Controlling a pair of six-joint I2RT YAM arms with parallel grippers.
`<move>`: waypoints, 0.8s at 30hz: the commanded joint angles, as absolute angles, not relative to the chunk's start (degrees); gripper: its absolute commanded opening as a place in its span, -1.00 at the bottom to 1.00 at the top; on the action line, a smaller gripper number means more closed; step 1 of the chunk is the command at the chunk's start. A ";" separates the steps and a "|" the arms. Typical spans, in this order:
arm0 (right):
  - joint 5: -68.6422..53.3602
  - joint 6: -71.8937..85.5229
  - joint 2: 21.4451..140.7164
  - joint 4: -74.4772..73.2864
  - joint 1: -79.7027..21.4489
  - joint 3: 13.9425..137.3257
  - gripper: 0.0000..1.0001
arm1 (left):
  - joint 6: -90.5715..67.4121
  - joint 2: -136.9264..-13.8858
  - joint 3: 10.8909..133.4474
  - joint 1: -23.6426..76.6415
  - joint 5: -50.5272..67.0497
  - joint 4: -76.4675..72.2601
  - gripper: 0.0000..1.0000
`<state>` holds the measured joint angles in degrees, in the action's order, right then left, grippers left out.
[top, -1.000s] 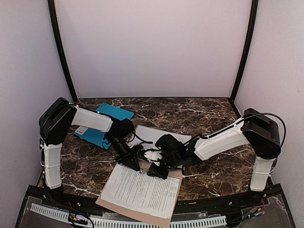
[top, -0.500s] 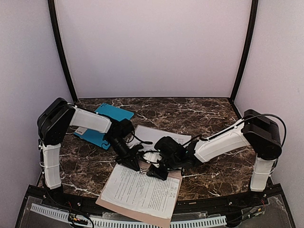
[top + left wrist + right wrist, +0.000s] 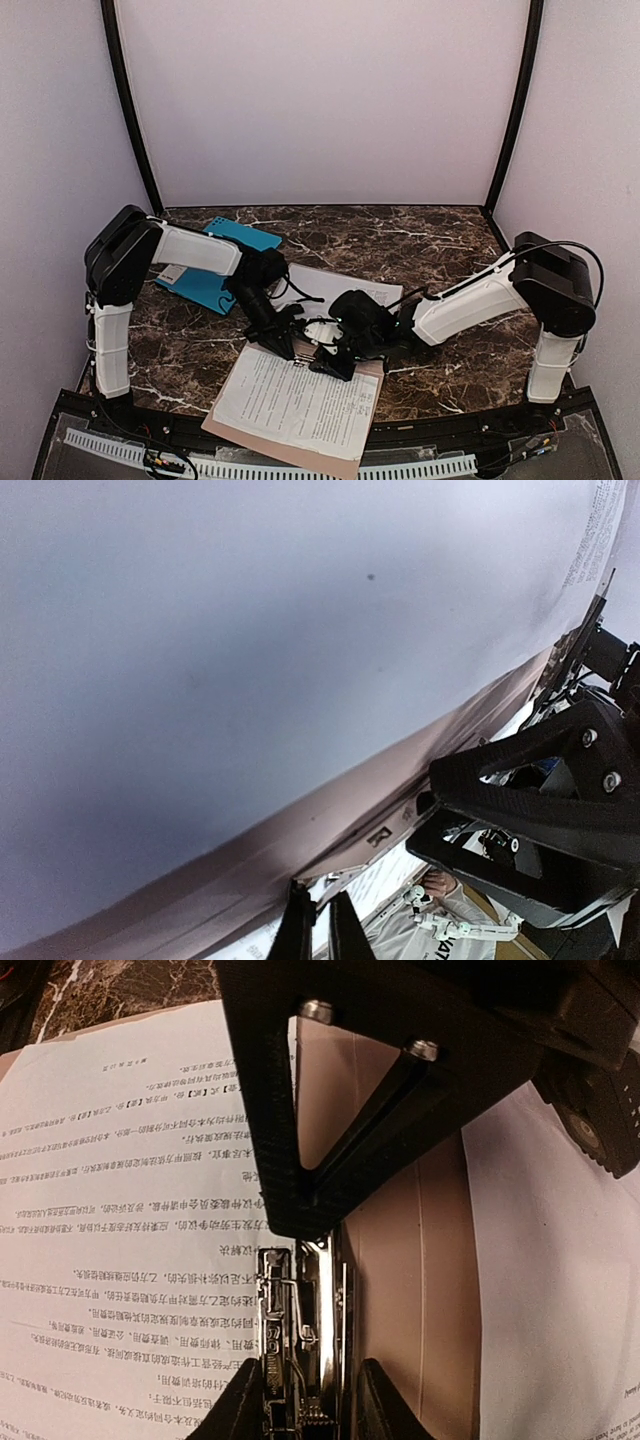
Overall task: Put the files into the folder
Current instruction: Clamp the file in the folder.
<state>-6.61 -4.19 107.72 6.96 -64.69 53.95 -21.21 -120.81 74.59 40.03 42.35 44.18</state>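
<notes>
Scene: two robot arms meet at the middle of a dark marble desk point(image 3: 460, 360), over an open tan folder point(image 3: 410, 1260).
Folder: it lies flat at 6 o'clock on the desk, close to the front edge. Its metal clip point(image 3: 300, 1360) runs along the inner fold.
Files: a printed sheet point(image 3: 300, 400) lies on the folder, its edge just beside the clip. A second sheet point(image 3: 335, 285) lies on the folder's other half at 12 o'clock from the clip. A white sheet point(image 3: 250, 630) fills the left wrist view, too close and blurred to identify.
Left jaws: nearly closed with something thin between the tips, just at 10 o'clock from the other arm's. I cannot tell whether they pinch paper or card.
Right jaws: partly open. The fingers point(image 3: 240, 1405) stand on either side of the clip, with a sliver of gap on one side, and they grip nothing.
Teal folder point(image 3: 215, 262): at 10 o'clock, well apart.
Risk, clip: if it springs shut with no paper under it, the sheets stay loose.
Risk, collision: the two sets of jaws are nearly touching, so a small sideways move could knock them together.
Risk, paper: the loose sheets could skid or crease on the smooth card if an arm drags across them.
</notes>
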 commanded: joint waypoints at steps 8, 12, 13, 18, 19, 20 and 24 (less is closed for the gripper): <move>-4.58 -4.49 111.77 -0.60 -64.51 51.97 -0.51 | -25.61 -128.36 72.94 40.41 0.90 46.03 -0.99; -4.57 -4.23 112.11 -1.07 -64.31 52.29 -0.53 | -24.97 -125.58 74.81 40.43 2.50 45.14 -0.99; -4.53 -4.22 112.12 -1.13 -64.38 52.29 -0.53 | -24.83 -124.69 75.00 40.43 3.24 44.57 -0.99; -4.44 -3.99 112.18 -1.64 -64.17 52.34 -0.55 | -24.49 -122.37 74.94 40.43 5.62 43.38 -0.99; -4.48 -3.96 112.27 -1.73 -64.22 52.38 -0.55 | -24.34 -121.71 74.79 40.43 6.26 43.06 -0.99; -4.48 -3.96 112.32 -1.75 -64.20 52.38 -0.55 | -24.21 -121.33 74.70 40.39 6.56 42.89 -0.99; -4.57 -3.96 112.58 -2.04 -64.19 52.71 -0.56 | -23.92 -119.33 74.81 40.39 8.53 42.11 -0.99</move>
